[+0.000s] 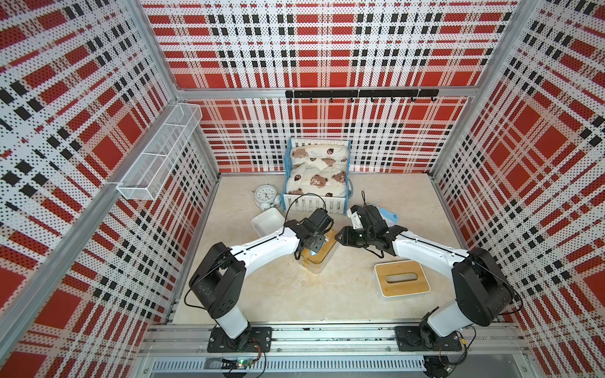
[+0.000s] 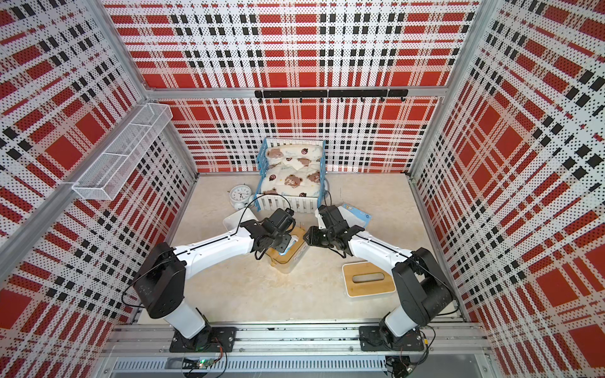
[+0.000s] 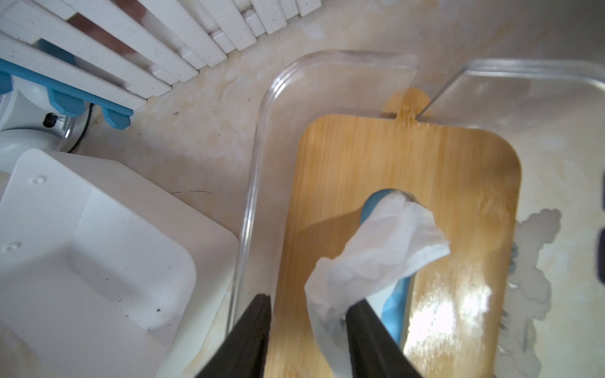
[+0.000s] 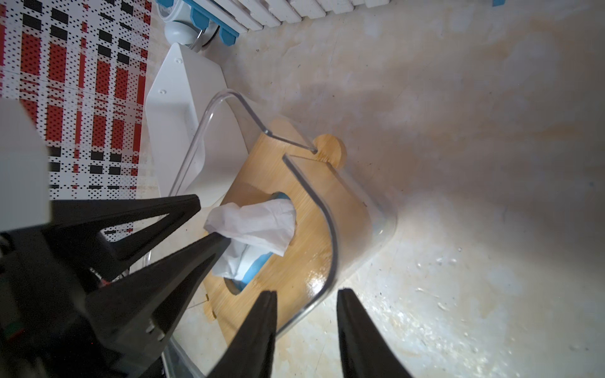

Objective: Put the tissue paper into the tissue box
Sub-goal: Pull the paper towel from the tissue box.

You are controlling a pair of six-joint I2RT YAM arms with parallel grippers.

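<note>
Two tools, both spread: left tool touches one tissue paper, right tool beside one clear tissue box.

The walls wore a red, white and black plaid peppered with dots; the worktop was mottled beige. The clear tissue box had a honey-toned wood-grain lid, through which white tissue paper rose from blue wrap. Another box was white under a tan lid. The cot had white slats, blue rails and cream bedding printed with brown bears. The arms were white and black.
</note>
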